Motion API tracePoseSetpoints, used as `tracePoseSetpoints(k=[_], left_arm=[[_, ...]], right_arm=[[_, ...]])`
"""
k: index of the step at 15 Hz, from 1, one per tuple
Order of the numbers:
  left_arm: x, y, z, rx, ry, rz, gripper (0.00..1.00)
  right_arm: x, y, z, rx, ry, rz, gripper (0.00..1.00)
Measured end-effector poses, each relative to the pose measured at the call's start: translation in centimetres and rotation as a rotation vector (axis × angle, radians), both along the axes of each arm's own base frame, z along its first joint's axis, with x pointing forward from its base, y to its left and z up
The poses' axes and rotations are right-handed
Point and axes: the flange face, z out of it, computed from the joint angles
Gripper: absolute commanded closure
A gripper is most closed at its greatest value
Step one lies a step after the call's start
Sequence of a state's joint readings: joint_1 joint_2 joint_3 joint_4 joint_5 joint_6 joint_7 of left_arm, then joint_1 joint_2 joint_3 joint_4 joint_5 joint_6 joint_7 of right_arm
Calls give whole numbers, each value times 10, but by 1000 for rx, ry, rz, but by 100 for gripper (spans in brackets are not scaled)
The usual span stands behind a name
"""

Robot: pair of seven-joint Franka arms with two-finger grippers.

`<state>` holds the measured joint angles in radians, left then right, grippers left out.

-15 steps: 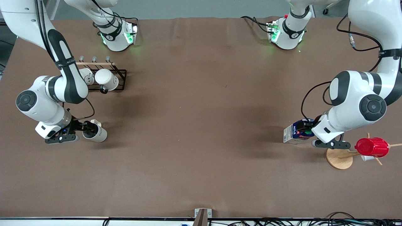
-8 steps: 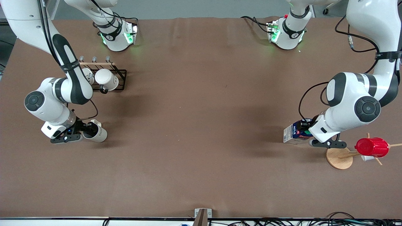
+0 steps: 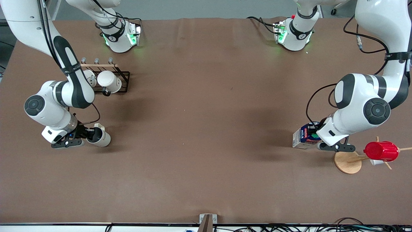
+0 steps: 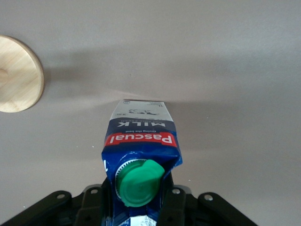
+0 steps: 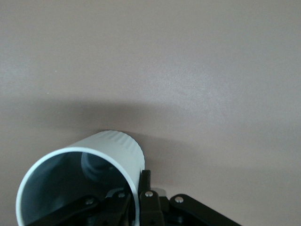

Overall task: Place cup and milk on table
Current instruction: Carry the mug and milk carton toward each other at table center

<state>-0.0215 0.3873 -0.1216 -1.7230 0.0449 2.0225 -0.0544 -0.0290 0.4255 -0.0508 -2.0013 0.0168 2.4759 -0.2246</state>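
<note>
The cream-white mug with the grey inside is already in the right pincer, which pinches its rim wall: the right wrist view shows one finger inside the mouth and one outside. The mug hangs upright, mouth turned toward the wrist and base pointing down toward the wide brown matte bench, over the right arm's end of it, nearer the front camera than the black wire rack with two whiter mugs. So the coming move there turns on keeping the long axis upright, base down.

The small dark blue and white gable-top milk carton is clamped in the left pincer, whose fingers close on the gable just under the round green cap. Its long axis points away from the wrist, base leading, over the left arm's end of the bench, beside the round wooden base of a peg stand carrying a red ribbed cup.

Whether either base touches the bench cannot be told; the shadows lie close under both. The wrist bodies hide most of each pincer in the front view, and the mug's handle shows only as a small nub there.
</note>
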Motion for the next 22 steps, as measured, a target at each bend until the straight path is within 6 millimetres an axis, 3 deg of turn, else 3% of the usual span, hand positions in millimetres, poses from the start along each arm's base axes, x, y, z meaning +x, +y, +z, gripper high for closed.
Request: tracePoseSetpoints(k=[1, 3, 5, 7, 9, 12, 14, 17, 22], left_arm=[[0, -2, 5, -2, -8, -3, 62], [2, -5, 17, -5, -27, -8, 62], [2, -12, 29, -8, -30, -7, 62], [2, -23, 40, -12, -32, 15, 62], [1, -43, 48, -26, -40, 45, 62], [-2, -73, 59, -57, -49, 99, 62], [-5, -95, 66, -68, -57, 125, 62], [-9, -133, 70, -75, -63, 173, 64], [-17, -202, 60, -86, -51, 256, 64]], right_arm=[[9, 7, 15, 6, 15, -7, 100], [35, 39, 61, 24, 28, -84, 100], [57, 90, 114, 42, 18, -133, 100], [67, 147, 139, 65, -4, -127, 100], [65, 212, 134, 87, -1, -153, 100], [55, 315, 107, 99, 12, -186, 100], [48, 371, 91, 87, -3, -196, 100], [40, 424, 67, 81, -9, -183, 100], [17, 487, 37, 95, -14, -160, 98]])
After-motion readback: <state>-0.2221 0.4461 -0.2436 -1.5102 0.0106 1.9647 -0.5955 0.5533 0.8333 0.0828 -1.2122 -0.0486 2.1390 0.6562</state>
